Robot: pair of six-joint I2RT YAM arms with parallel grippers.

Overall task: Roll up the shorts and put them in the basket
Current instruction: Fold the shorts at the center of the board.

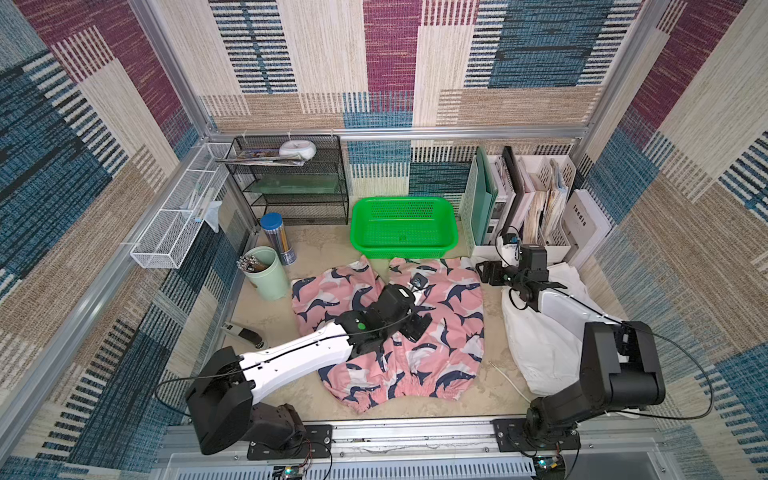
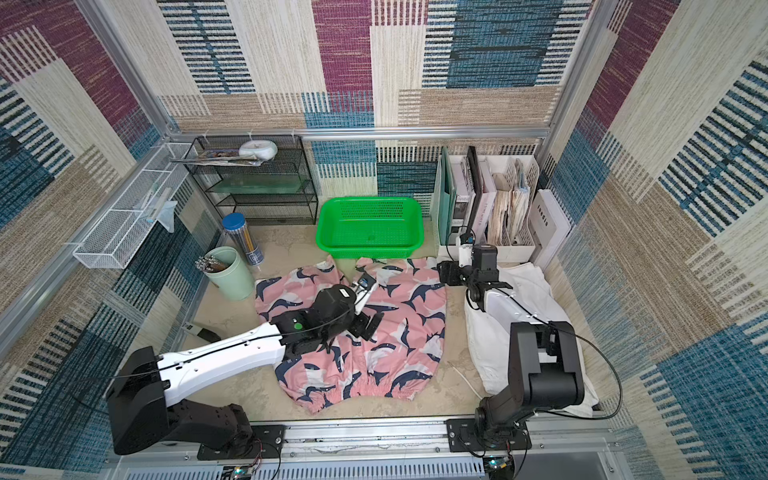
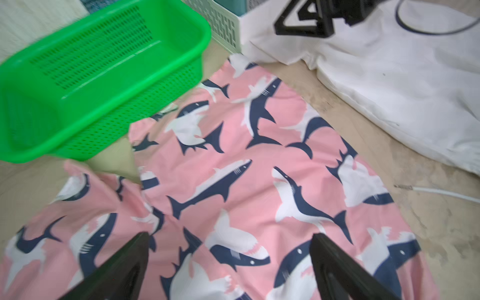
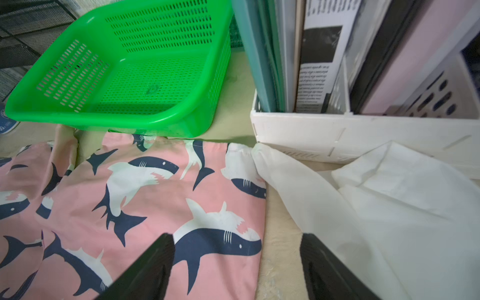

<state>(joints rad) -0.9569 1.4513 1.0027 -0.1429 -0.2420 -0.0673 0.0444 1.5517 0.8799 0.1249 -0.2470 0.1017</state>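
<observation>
The pink shark-print shorts (image 1: 440, 340) (image 2: 399, 332) lie spread flat in the middle of the table, elastic waist toward the front edge. My left gripper (image 1: 417, 325) (image 3: 231, 236) hovers over their middle, open, with only flat cloth (image 3: 233, 168) under the gap. The white shorts (image 1: 536, 345) (image 4: 389, 207) lie crumpled at the right, partly under my right arm. Near the far right leg corner of the pink pair (image 4: 155, 207), my right gripper (image 1: 487, 273) (image 4: 236, 237) is open and straddles the strip of bare table between the two pairs, holding nothing.
A green basket (image 1: 403, 248) stands just behind the pink shorts. A white file organizer with books (image 1: 519, 199) is at the back right, a black wire shelf (image 1: 291, 183) at the back left. A mint cup (image 1: 268, 274) and a blue-lidded tube (image 1: 276, 237) stand at the left. A white cord (image 1: 507, 380) lies between the pairs.
</observation>
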